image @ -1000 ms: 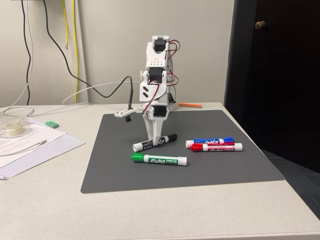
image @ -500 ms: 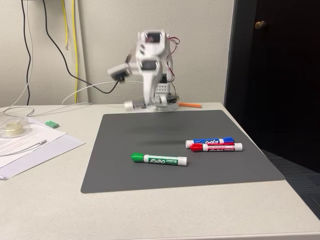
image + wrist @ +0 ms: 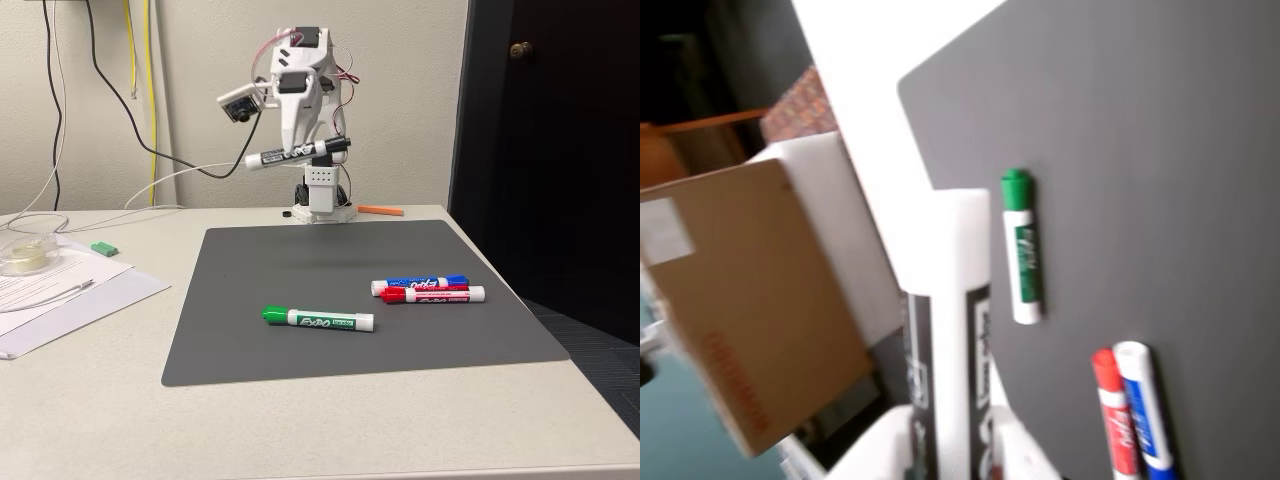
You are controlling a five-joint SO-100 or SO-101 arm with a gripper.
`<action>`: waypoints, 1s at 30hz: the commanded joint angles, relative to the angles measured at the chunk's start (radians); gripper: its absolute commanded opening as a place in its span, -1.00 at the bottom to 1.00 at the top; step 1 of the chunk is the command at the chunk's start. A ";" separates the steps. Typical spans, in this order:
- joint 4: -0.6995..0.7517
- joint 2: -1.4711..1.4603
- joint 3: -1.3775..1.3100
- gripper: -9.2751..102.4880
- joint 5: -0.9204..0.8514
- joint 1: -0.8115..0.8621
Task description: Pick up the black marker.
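I've got the black marker [image 3: 297, 153] up in the air, well above the grey mat [image 3: 250, 320], lying almost level with its black cap toward the right of the fixed view and the white barrel poking out to the left. My gripper [image 3: 305, 150] is clamped around its middle, jaws closed on the barrel, with the arm folded up tall over its base at the far edge of the mat. In the wrist view the barrel [image 3: 975, 380] runs up the frame right by the white finger, label print blurred. Down on the mat, the green-capped marker [image 3: 318, 319] lies near the front middle, cap to the left. Right of it, toward the mat's right side, the blue marker [image 3: 420, 283] and red marker [image 3: 432, 295] lie side by side, touching, the blue one behind. Off the mat's left edge I see papers [image 3: 60, 290] on the table [image 3: 300, 430].
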 commanded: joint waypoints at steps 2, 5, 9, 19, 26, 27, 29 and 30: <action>-0.098 0.167 0.173 -0.83 -0.003 0.000; -0.147 0.218 0.255 -0.83 -0.006 -0.002; -0.163 0.222 0.258 -0.83 -0.002 -0.011; -0.167 0.230 0.282 -0.83 -0.029 -0.017; -0.282 0.385 0.503 -0.83 -0.040 -0.018; -0.296 0.403 0.529 -0.83 -0.040 -0.018; -0.311 0.425 0.560 -0.83 -0.040 -0.021; -0.318 0.430 0.566 -0.83 -0.040 -0.026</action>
